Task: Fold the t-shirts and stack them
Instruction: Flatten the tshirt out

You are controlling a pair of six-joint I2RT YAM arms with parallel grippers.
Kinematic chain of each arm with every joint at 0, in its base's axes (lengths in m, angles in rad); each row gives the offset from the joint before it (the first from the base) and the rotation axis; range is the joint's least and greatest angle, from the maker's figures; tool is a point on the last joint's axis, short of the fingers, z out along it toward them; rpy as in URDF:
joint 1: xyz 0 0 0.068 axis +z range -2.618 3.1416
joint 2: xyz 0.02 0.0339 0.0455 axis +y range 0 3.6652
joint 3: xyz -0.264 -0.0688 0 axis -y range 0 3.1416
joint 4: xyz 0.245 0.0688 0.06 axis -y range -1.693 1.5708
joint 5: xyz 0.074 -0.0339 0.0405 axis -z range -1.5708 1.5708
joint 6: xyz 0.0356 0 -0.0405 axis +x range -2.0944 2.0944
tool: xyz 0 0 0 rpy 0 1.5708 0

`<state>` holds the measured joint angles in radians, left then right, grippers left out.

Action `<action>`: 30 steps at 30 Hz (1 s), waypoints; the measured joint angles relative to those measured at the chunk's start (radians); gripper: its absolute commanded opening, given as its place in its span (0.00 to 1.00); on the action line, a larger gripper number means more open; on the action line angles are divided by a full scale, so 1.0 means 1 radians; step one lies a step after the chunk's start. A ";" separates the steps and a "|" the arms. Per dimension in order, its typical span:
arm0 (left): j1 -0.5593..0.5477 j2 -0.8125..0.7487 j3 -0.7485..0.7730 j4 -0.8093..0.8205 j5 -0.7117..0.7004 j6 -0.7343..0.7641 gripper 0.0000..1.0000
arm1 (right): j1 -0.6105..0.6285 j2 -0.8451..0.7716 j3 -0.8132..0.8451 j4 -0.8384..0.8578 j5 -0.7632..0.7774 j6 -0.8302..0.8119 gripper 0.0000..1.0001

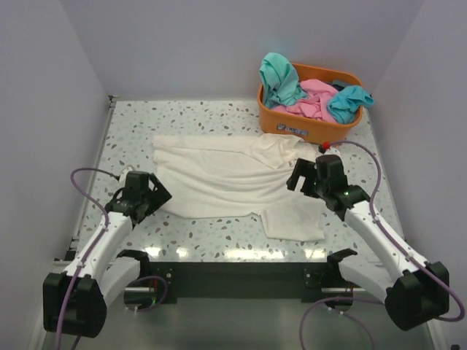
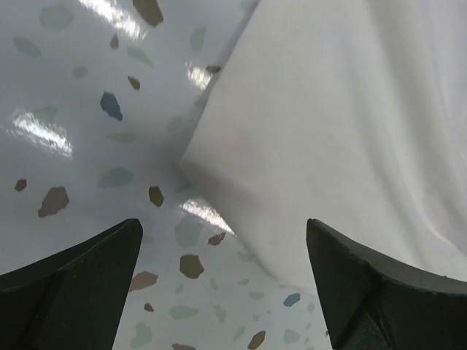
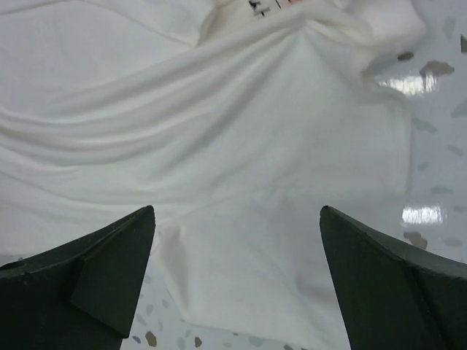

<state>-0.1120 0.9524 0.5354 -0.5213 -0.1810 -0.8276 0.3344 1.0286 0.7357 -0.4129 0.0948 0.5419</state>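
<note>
A cream-white t-shirt lies spread and wrinkled on the speckled table. My left gripper is open and empty at the shirt's left lower edge; in the left wrist view the cloth's corner lies between and beyond the open fingers. My right gripper is open and empty over the shirt's right side; the right wrist view shows wrinkled cloth under the open fingers. Teal and pink t-shirts are heaped in the orange basket.
The orange basket stands at the back right of the table, touching the cream shirt's upper right part. White walls enclose the table on the left, back and right. A dark rail runs along the near edge.
</note>
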 measured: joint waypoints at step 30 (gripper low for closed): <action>-0.082 0.180 -0.101 0.236 0.046 -0.091 0.00 | 0.000 -0.397 -0.237 -0.524 0.035 0.359 0.98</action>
<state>-0.1944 1.1324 0.4339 -0.2852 -0.1349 -0.9188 0.3344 0.6312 0.4984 -0.9367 0.1303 0.9012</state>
